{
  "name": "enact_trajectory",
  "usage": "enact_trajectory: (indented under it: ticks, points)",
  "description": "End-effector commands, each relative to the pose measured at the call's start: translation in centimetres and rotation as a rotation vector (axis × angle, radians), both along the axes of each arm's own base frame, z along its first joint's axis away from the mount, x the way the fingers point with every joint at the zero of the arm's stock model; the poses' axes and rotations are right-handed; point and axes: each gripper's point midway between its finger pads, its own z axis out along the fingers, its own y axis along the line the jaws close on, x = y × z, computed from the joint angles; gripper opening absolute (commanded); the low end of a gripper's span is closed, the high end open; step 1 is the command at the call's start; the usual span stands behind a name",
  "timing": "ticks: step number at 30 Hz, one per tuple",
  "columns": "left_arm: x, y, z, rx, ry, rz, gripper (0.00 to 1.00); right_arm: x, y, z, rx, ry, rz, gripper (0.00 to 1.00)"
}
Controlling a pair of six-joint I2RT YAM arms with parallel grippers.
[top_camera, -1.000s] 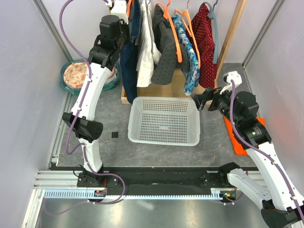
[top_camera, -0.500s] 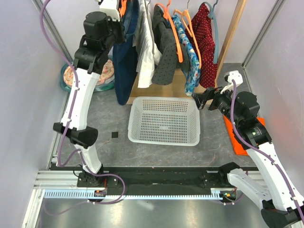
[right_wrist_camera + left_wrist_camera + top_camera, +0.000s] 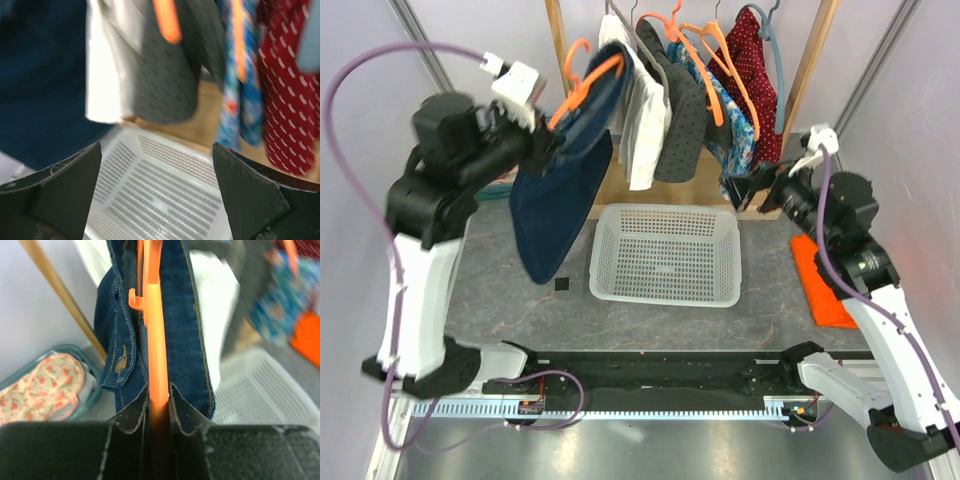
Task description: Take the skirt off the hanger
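The left arm (image 3: 417, 270) stands raised high to the left of the basket (image 3: 665, 255), its left tool (image 3: 159, 399) clamped narrowly on the orange hanger (image 3: 152, 315). The right arm (image 3: 880, 300) reaches over the basket's far right corner, its right tool (image 3: 157, 150) spread wide, holding nothing.

skirt (image 3: 555, 210) dark blue denim (tan stitching) | hanger (image 3: 155, 340) orange | basket (image 3: 602, 262) white

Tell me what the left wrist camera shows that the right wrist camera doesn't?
Only the left wrist: the left pincer shut on an orange hanger, and a floral item in a teal tub. Only the right wrist: the open right pincer, dots on the grey garment, print on the red garment. Both: the denim skirt, white garment, white basket.
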Motion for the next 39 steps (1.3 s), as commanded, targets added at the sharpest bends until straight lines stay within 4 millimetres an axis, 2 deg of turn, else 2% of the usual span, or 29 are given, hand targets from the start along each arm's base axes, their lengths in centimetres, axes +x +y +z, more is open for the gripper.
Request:
enact_trajectory:
  ticks: [1,2,3,4,6,8,9,11,12,13,14,15,16,18,23,28,34,35,37,39]
  points:
    - [-11.4,0.6,3.1,0.057,-0.192,-0.264,0.02,-0.4,2.3,8.9,0.161,-0.159,0.115,0.98]
    - [-12.2,0.9,3.0,0.073,-0.206,-0.273,0.02,-0.4,2.6,10.1,0.191,-0.17,0.129,0.98]
    - [-12.9,1.1,3.0,0.078,-0.209,-0.275,0.02,-0.9,3.1,12.3,0.239,-0.195,0.151,0.98]
    - [-13.6,1.5,2.8,0.084,-0.209,-0.275,0.02,0.0,3.8,12.9,0.263,-0.199,0.167,0.98]
    - [-15.2,2.1,3.0,0.089,-0.213,-0.279,0.02,-0.4,5.3,15.1,0.309,-0.224,0.215,0.98]
    - [-15.9,2.2,2.6,0.091,-0.193,-0.286,0.02,0.3,6.9,15.9,0.335,-0.227,0.225,0.98]
    - [-16.2,2.2,2.7,0.088,-0.193,-0.292,0.02,-0.9,8.5,17.2,0.35,-0.248,0.27,0.98]
    - [-16.2,2.1,2.1,0.089,-0.167,-0.302,0.02,-0.3,10.3,17.1,0.322,-0.251,0.249,0.98]
    - [-16.2,2.0,2.0,0.086,-0.163,-0.305,0.02,-2.1,11.9,18.7,0.329,-0.274,0.297,0.98]
    - [-16.2,1.9,1.9,0.086,-0.157,-0.308,0.02,-1.6,13.2,17.8,0.278,-0.265,0.296,0.98]
    - [-16.1,1.9,1.7,0.083,-0.15,-0.307,0.02,-1.9,14.0,18.0,0.267,-0.268,0.297,0.98]
    - [-15.9,1.8,1.5,0.085,-0.141,-0.308,0.02,-3.0,14.8,19.0,0.278,-0.28,0.3,0.98]
    - [-15.8,1.7,1.5,0.085,-0.141,-0.311,0.02,-2.8,15.7,18.4,0.257,-0.27,0.299,0.98]
    - [-15.7,1.6,1.5,0.083,-0.136,-0.312,0.02,-3.1,16.3,18.3,0.245,-0.274,0.288,0.98]
    - [-15.7,1.6,1.7,0.08,-0.149,-0.315,0.02,-1.9,16.7,16.9,0.201,-0.264,0.239,0.98]
    - [-15.9,1.6,1.7,0.08,-0.154,-0.316,0.02,0.4,16.8,14.8,0.127,-0.248,0.149,0.98]
    - [-16.4,1.5,2.0,0.067,-0.16,-0.326,0.02,1.6,17.8,14.0,0.112,-0.237,0.132,0.96]
    - [-16.5,1.5,2.0,0.065,-0.16,-0.328,0.02,1.8,18.0,13.7,0.107,-0.231,0.13,0.93]
    - [-16.5,1.5,1.9,0.065,-0.157,-0.33,0.02,1.9,18.0,13.7,0.112,-0.228,0.129,0.78]
    - [-16.5,1.5,1.9,0.067,-0.161,-0.331,0.02,1.9,18.1,13.6,0.118,-0.226,0.132,0.42]
